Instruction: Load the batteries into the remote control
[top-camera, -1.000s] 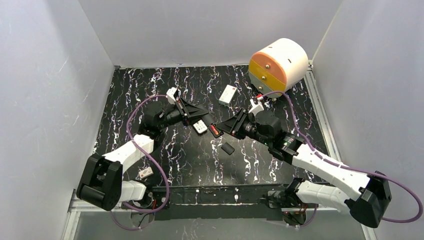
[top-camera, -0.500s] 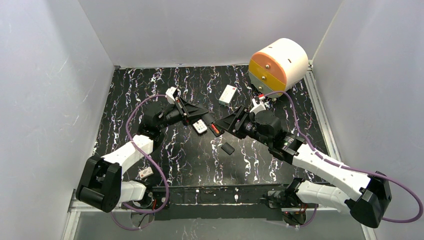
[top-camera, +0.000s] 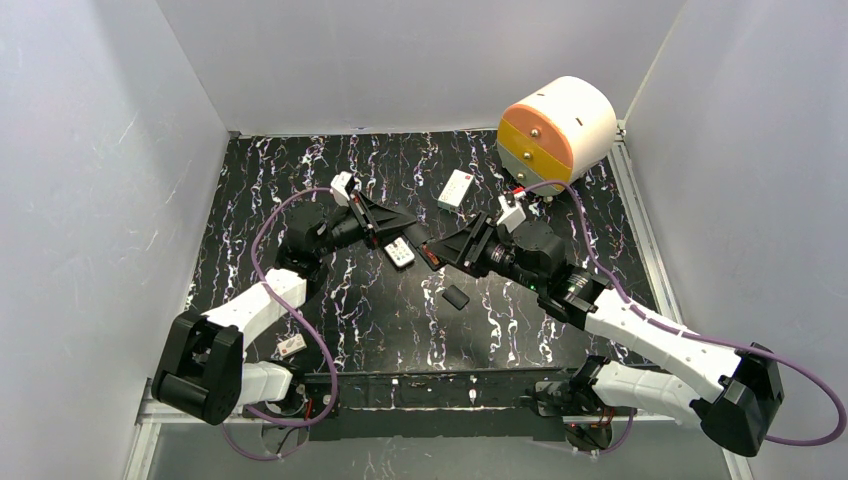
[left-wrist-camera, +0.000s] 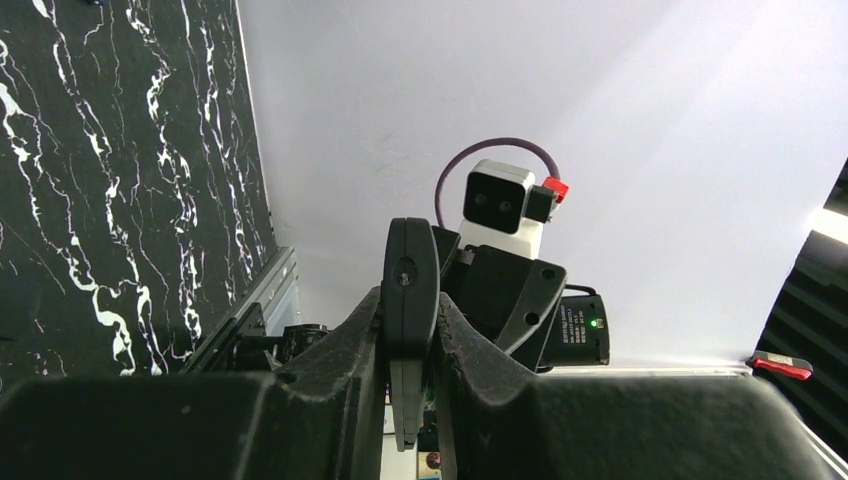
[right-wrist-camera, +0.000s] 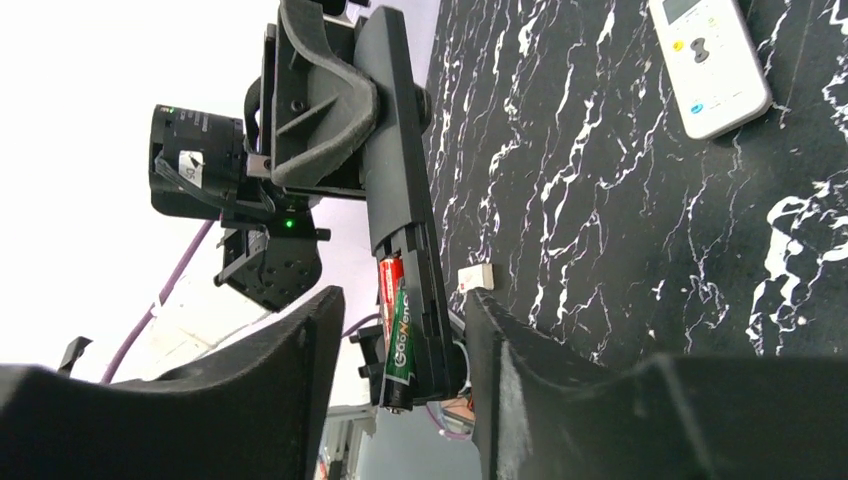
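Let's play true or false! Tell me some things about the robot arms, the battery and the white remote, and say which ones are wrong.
1. The left end effector is shut on a long black bar. True.
2. The white remote is being held up in the air. False: it lies on the table, buttons up, and nothing holds it.
3. A green and red battery sits in the black bar's open slot. True.
4. The right end effector is shut tight. False: its fingers stand apart, with the end of the black bar between them.
5. A big orange and cream drum stands at the table's far right corner. True.
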